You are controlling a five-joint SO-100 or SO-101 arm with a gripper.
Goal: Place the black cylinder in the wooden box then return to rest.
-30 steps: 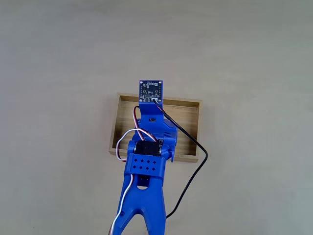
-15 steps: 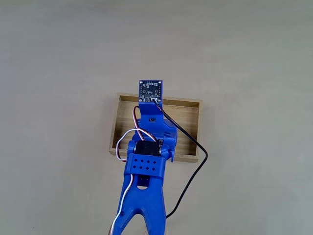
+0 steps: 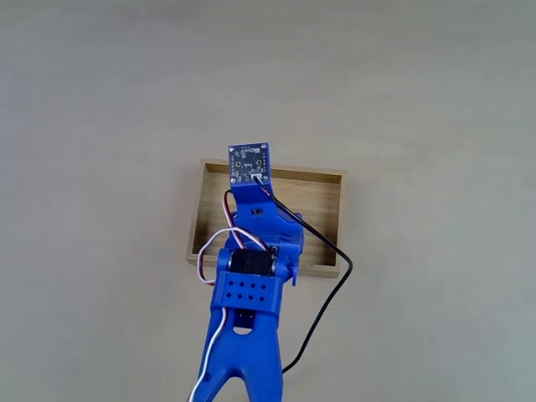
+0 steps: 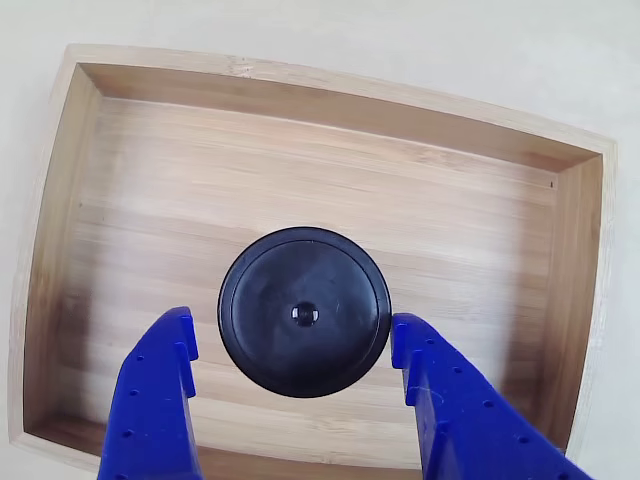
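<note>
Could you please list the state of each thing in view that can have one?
black cylinder: upright on the box floor, dimple up, between the fingers, a gap on the left only.
wooden box: open-topped, holding the cylinder.
hand: open, straddling the cylinder.

black cylinder (image 4: pixel 304 312) upright, inside wooden box (image 4: pixel 330 95)

Fixed view looks straight down; other view nears the wooden box (image 4: pixel 310 130).
</note>
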